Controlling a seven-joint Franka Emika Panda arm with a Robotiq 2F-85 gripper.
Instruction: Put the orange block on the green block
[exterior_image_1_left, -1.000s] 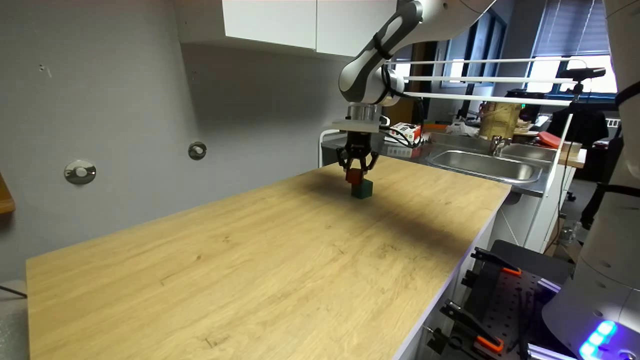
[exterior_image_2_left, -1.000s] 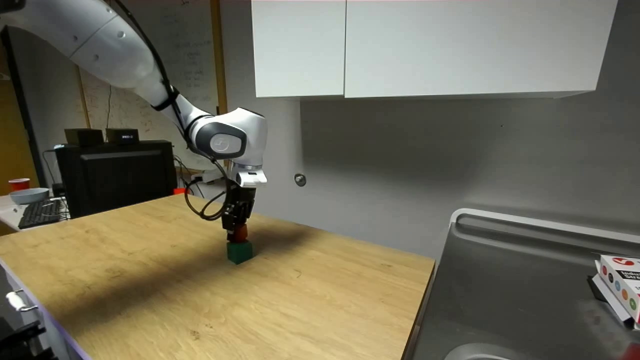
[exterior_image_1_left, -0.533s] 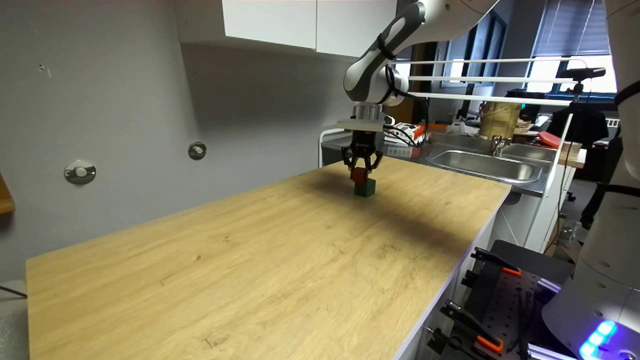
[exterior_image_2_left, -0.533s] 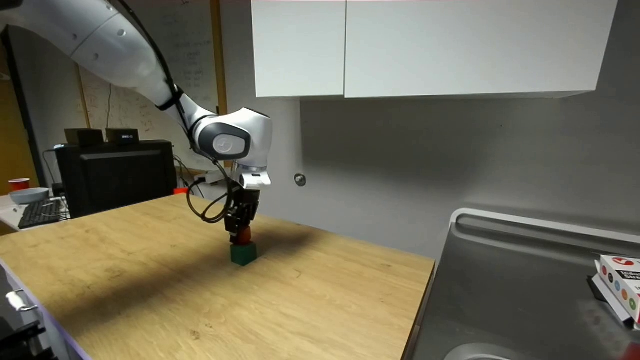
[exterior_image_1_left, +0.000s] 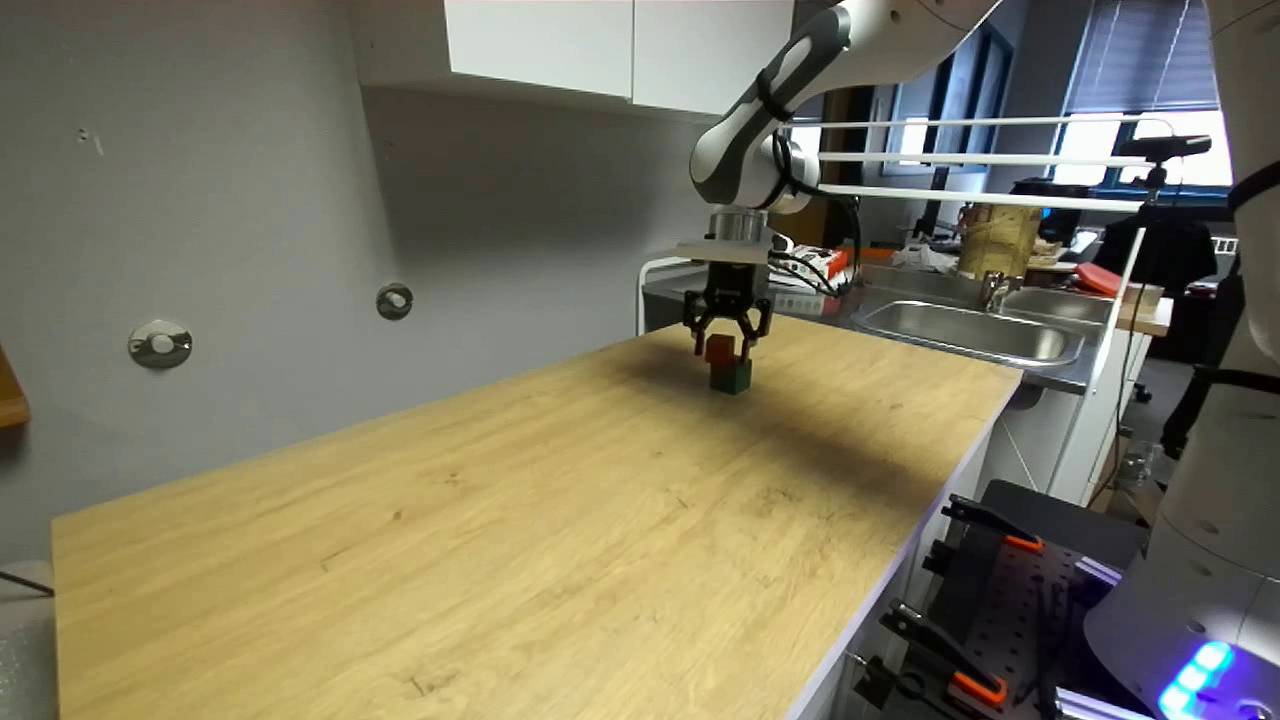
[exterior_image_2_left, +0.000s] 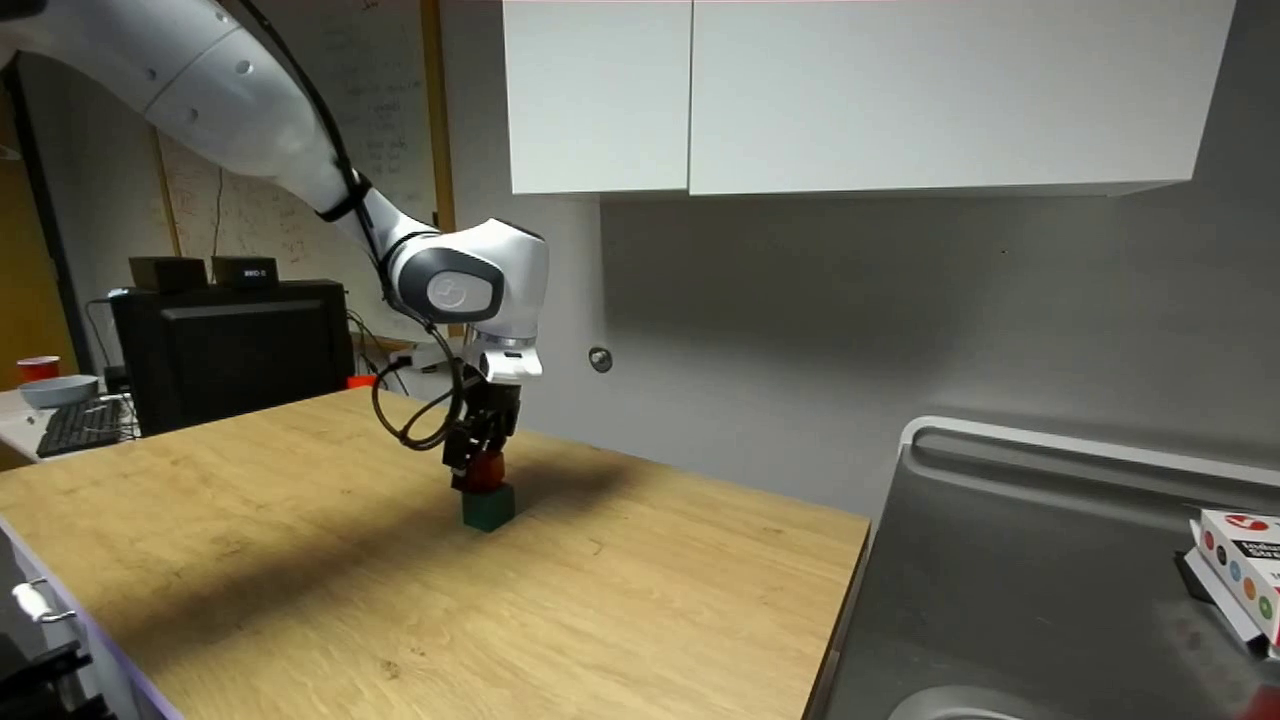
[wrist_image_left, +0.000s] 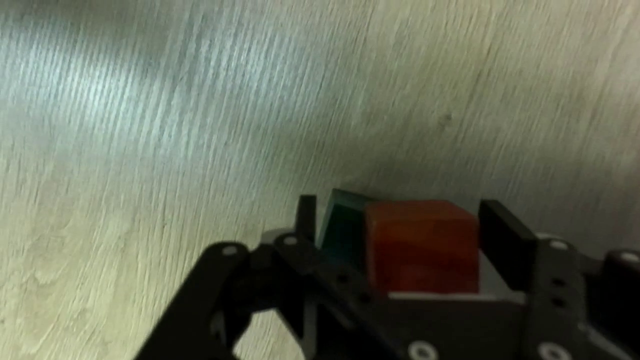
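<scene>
The green block (exterior_image_1_left: 731, 378), a small dark green cube, sits on the wooden table and also shows in an exterior view (exterior_image_2_left: 488, 508). The orange block (exterior_image_1_left: 719, 349), an orange-red cube, rests on top of it, offset to one side; it also shows in an exterior view (exterior_image_2_left: 486, 471). My gripper (exterior_image_1_left: 722, 351) points down with its fingers spread around the orange block. In the wrist view the orange block (wrist_image_left: 425, 245) lies between the fingers, close to the right finger and with a gap to the left one. Part of the green block (wrist_image_left: 344, 225) shows beneath it on the left.
The wooden table (exterior_image_1_left: 500, 500) stretches away from the blocks, with a grey wall (exterior_image_1_left: 250, 250) along its back. White cupboards (exterior_image_2_left: 850, 90) hang above. A metal sink (exterior_image_1_left: 970, 330) and a white box (exterior_image_2_left: 1245, 565) are beyond the table's end.
The gripper moved slightly right in both exterior views with the orange block, and the green block shifted slightly the same way. The fingers then opened, leaving the orange block on the green block.
</scene>
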